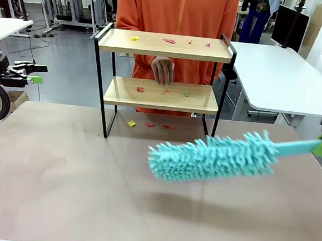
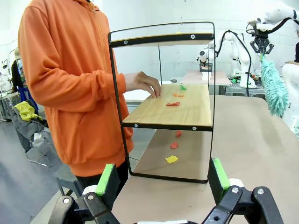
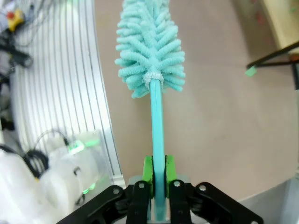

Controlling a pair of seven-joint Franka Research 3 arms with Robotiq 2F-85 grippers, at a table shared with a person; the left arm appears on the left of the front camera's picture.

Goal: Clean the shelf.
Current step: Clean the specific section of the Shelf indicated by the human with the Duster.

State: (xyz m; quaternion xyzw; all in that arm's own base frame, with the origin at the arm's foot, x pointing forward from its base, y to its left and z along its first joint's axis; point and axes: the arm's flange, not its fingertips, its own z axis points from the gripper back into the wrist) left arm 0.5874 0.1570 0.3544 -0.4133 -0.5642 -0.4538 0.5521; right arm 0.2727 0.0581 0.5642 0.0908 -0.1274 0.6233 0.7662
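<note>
Right fingers pinch duster, level over table; left fingers spread.

Bright, even overhead light; duster perhaps motion-blurred.

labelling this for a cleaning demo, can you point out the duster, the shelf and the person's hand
duster [image 1: 214, 157], front view, middle of the fluffy head
shelf [image 1: 156, 45], front view, bare wood of the top board
hand [image 1: 163, 70], front view, back of the hand
</note>
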